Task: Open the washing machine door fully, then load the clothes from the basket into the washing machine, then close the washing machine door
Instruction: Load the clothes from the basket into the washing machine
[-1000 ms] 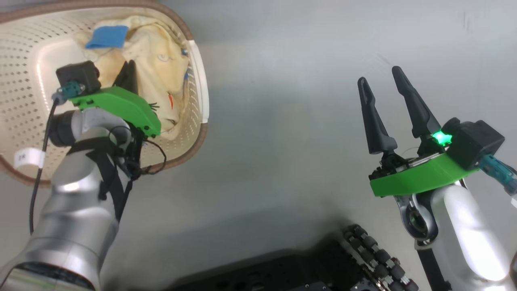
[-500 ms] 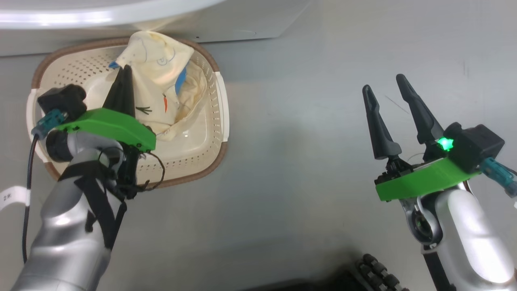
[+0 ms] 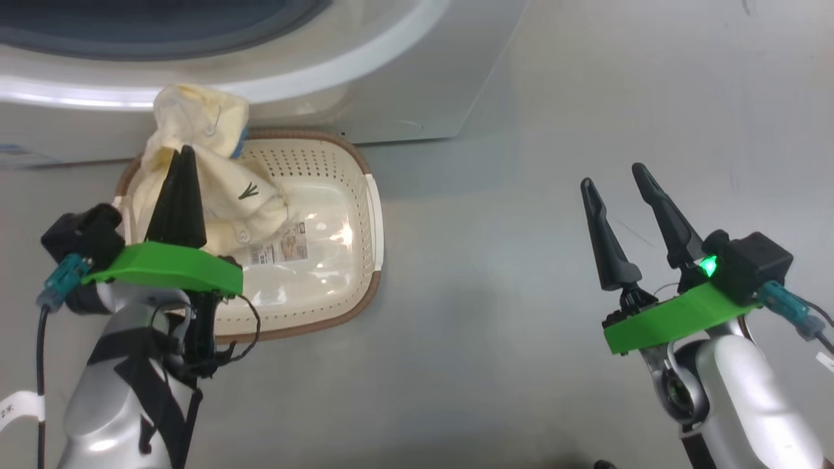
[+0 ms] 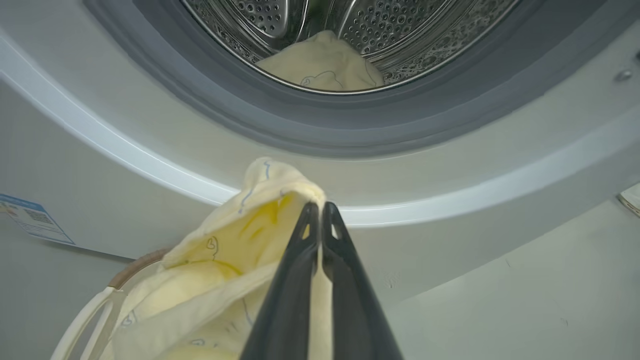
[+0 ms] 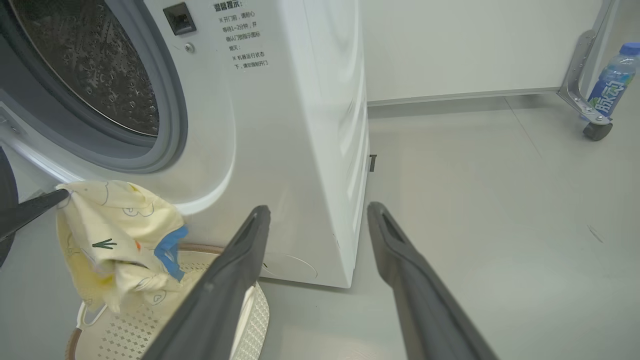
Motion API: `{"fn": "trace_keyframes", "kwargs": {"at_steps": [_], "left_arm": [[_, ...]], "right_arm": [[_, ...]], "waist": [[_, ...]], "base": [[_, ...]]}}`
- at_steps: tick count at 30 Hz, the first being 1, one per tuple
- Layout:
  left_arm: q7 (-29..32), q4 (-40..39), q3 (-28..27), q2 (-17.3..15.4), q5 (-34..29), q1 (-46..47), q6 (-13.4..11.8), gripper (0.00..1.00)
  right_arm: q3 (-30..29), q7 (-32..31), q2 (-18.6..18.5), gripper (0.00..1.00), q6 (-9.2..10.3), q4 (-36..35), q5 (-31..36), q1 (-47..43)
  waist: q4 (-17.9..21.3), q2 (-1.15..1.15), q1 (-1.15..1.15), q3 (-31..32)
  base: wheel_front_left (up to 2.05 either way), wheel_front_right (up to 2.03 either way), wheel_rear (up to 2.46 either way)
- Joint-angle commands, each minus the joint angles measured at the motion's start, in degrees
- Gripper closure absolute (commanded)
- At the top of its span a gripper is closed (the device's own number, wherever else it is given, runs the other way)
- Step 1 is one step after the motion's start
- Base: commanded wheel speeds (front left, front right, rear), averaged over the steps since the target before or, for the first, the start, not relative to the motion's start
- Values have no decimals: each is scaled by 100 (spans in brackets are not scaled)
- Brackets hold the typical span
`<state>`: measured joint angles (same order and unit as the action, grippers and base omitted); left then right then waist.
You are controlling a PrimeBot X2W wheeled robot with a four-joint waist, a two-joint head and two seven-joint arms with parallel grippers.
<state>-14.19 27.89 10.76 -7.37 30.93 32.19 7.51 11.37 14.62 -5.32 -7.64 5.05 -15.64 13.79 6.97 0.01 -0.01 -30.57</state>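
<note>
Over basket [image 3: 373, 290], L jaws clamp clothes [image 3: 215, 195]; drum [image 4: 385, 25] has 1 garment [image 4: 320, 62]; R jaws apart.

A: How many washing machines?
B: One washing machine [image 5: 300, 125], far left. One basket [image 3: 326, 195] just near of it.
A: And clothes?
B: Two: one garment [image 3: 215, 189] above the basket, and a second garment [image 4: 320, 62] farther in, within the machine.
A: Hands?
B: Two: the left hand [image 3: 187, 156] and the right hand [image 3: 612, 177].
A: Anything else?
B: One bottle [image 5: 612, 82], far right. Two stickers: a blue sticker [image 4: 30, 217] on the machine, and a label sticker [image 3: 280, 247] in the basket.
</note>
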Motion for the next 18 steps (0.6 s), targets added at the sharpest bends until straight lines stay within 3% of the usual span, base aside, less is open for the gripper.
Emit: {"fn": "trace_keyframes", "kwargs": {"at_steps": [1,18], "left_arm": [[-80,-218,-220,-119,-55,-80,-2,100],[-81,-1295,-904,-45,-695,-879,-4,100]], "right_arm": [[110,38,-72,0,15,-140,-36,-128],[167,38,-94,0,15,0,-97,-520]], "waist": [[-12,-1,1,194],[-39,-1,1,1313]], "base": [[0,0,0],[0,0,0]]}}
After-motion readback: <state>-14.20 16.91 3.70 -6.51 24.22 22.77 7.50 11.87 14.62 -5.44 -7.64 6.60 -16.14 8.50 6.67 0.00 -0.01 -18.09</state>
